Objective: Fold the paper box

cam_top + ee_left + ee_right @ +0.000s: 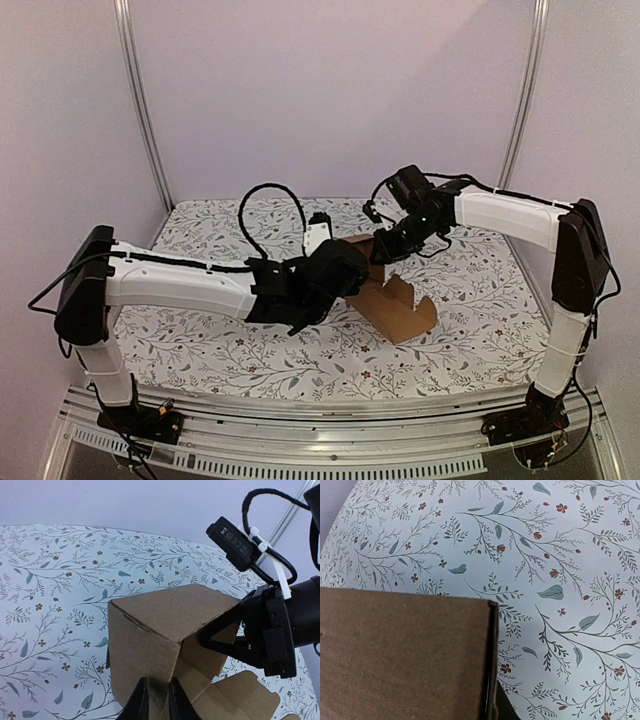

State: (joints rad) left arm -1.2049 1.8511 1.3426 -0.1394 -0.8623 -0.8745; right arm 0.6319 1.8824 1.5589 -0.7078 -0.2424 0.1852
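The paper box point(405, 310) is plain brown cardboard, partly folded, at the middle of the table. Its far end stands up as a cube-like shell point(145, 645), while flat flaps point(245, 695) still lie toward the near right. My left gripper point(345, 275) meets it from the left. In the left wrist view, the left gripper point(159, 702) has its fingers a narrow gap apart astride the shell's near corner. My right gripper point(385, 250) comes in from the far right, one finger point(225, 637) tucked under the top panel. In the right wrist view, a dark finger point(504, 709) lies against the panel's edge point(490, 670); the other finger is hidden.
A floral cloth point(200, 340) covers the table. Metal posts point(140, 100) stand at the back corners against plain walls. An aluminium rail point(320, 455) runs along the near edge. The right wrist's black camera and cable point(232, 540) hang just above the box.
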